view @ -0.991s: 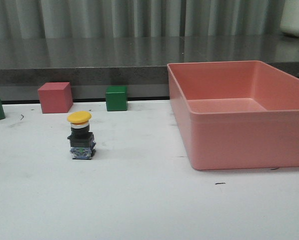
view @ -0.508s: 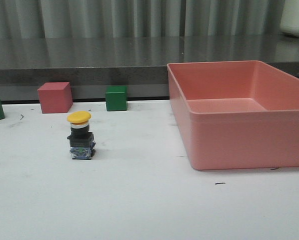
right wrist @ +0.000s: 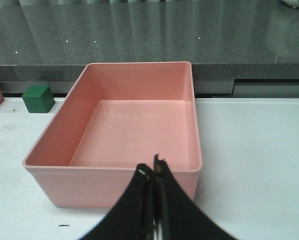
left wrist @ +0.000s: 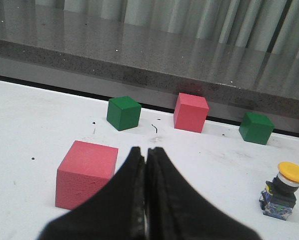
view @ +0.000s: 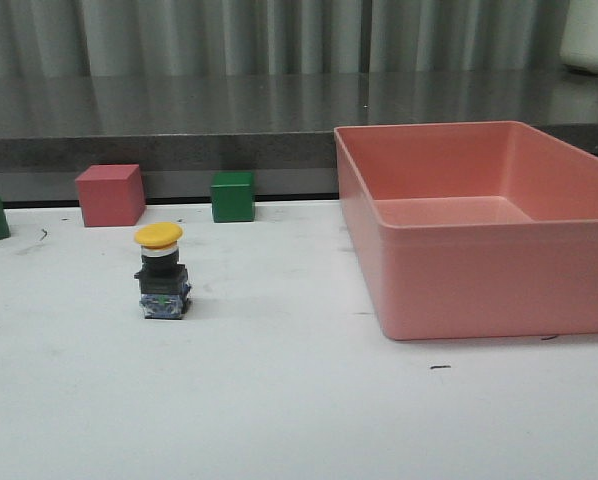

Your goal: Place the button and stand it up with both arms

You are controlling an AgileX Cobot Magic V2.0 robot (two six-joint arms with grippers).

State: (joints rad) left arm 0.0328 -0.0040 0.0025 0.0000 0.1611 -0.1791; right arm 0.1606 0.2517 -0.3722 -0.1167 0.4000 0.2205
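Honestly nothing has budged over the last second: the button (view: 161, 272) sits upright on the white table (view: 299, 410), cap up, left of the pink bin (view: 479, 225). Left gripper (left wrist: 146, 165) and right gripper (right wrist: 153, 175) are both pressed together, empty. Looks done.

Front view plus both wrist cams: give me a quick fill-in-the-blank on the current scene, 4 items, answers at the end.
1. The button stands upright on the table with its ____ cap on top.
2. The pink bin holds ____.
3. The left gripper has its fingers ____.
4. In the front view, the green cube sits between the red cube and the ____.

Missing words: yellow; nothing; shut; pink bin
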